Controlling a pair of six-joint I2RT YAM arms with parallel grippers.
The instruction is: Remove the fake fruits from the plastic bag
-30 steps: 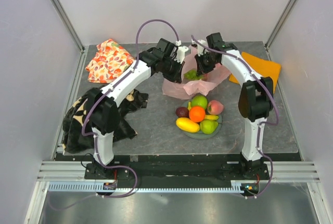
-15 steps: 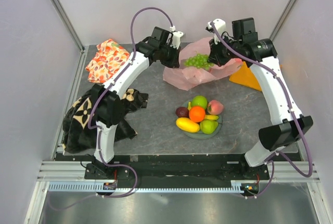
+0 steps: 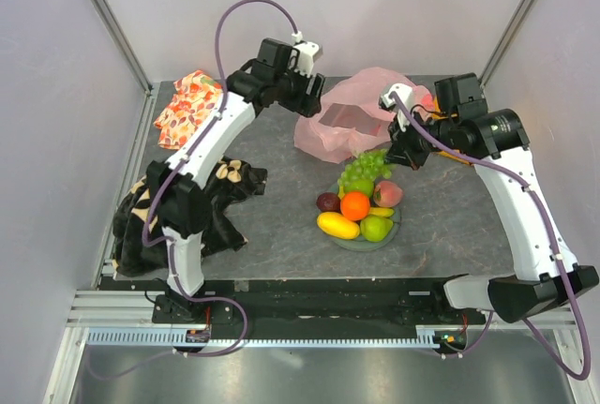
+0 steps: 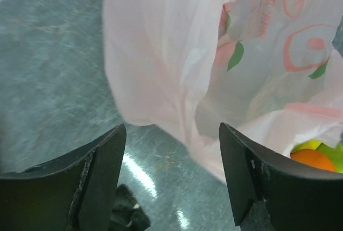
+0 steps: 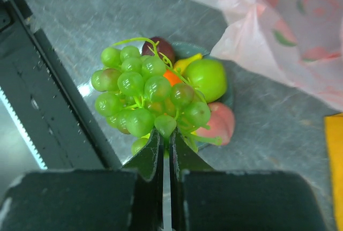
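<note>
The pink plastic bag (image 3: 342, 123) lies slumped at the back of the table. My left gripper (image 3: 306, 87) hovers at its left side, open, with nothing between the fingers; in the left wrist view the bag (image 4: 177, 54) hangs just beyond the left gripper (image 4: 171, 150). My right gripper (image 3: 394, 155) is shut on the stem of the green grapes (image 3: 364, 168), holding the grapes (image 5: 144, 91) in front of the right gripper (image 5: 166, 134) above the plate (image 3: 349, 241). The plate holds an orange (image 3: 354, 205), yellow mango (image 3: 337, 225), pear (image 3: 375, 228), plum (image 3: 327, 202), peach (image 3: 387, 193) and apple (image 3: 359, 186).
A floral cloth (image 3: 192, 109) lies at the back left. A dark patterned fabric (image 3: 178, 207) is heaped by the left arm. An orange cloth (image 5: 335, 161) lies behind the right arm. Frame posts and walls close in the table.
My left gripper opened, let go of the bag and drew back to the left. My right arm carried the grapes out of the bag to above the plate. The bag slumped.
</note>
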